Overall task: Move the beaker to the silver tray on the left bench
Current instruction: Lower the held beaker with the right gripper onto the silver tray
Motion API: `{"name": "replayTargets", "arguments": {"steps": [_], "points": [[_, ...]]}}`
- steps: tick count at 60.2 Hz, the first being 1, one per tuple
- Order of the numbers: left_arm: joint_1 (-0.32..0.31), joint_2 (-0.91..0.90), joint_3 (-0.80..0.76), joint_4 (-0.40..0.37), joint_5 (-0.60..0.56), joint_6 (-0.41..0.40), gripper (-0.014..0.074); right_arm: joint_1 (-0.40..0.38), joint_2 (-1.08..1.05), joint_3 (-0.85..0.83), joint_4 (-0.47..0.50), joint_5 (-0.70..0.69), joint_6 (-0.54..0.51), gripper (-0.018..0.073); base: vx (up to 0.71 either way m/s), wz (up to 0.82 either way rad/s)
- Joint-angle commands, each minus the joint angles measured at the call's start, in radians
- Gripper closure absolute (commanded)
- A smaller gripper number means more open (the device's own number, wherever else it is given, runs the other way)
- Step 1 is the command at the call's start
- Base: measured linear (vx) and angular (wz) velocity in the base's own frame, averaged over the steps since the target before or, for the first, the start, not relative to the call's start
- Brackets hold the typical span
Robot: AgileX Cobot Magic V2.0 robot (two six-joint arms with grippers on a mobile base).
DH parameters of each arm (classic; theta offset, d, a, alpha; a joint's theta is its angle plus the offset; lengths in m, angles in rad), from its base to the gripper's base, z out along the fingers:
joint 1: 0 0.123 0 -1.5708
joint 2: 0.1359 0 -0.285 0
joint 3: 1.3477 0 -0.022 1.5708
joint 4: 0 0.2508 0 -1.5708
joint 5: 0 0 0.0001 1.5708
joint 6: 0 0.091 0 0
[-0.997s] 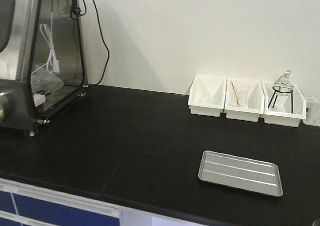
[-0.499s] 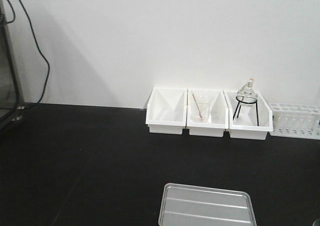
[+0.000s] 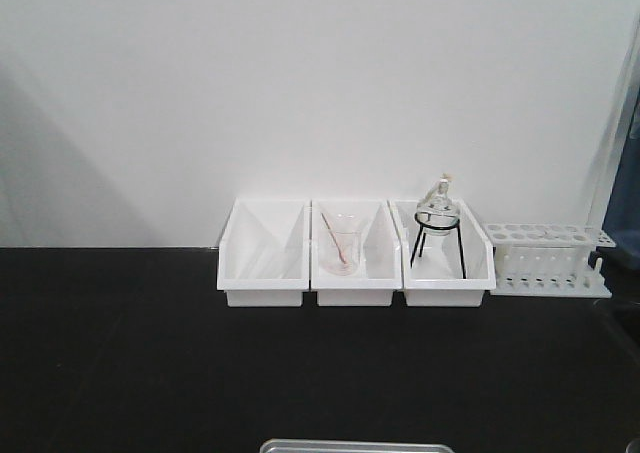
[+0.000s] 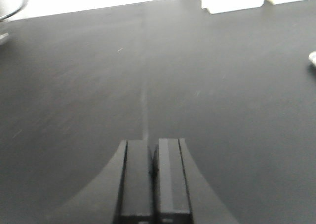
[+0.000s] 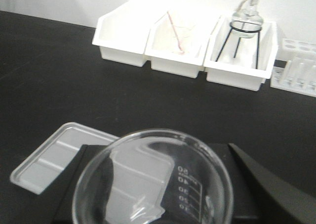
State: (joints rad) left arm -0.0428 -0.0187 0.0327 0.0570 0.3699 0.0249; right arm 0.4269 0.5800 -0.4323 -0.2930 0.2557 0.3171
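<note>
The small beaker is clamped in the right gripper, the silver tray lies near, down to its left; I judge the pick-up done, the carry nearly over, lowering and release left to do; the left gripper hangs pressed together and empty. The desk is matte black; against the plain white wall stand three white bins, holding a larger beaker and a flask, beside a test-tube rack.
</note>
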Motion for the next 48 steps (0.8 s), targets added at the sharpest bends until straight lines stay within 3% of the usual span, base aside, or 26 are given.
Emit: {"name": "replayTargets", "arguments": {"steps": [1,48], "points": [[-0.007,-0.007,0.02,-0.003,-0.076,-0.002,0.0595,-0.003,-0.002,-0.031,-0.015,-0.08,-0.005,0.0571,0.19,-0.22],[-0.007,-0.007,0.02,-0.003,-0.076,-0.002,0.0595,-0.003,-0.002,-0.031,-0.015,-0.08,-0.005,0.0571,0.05,-0.05]]}}
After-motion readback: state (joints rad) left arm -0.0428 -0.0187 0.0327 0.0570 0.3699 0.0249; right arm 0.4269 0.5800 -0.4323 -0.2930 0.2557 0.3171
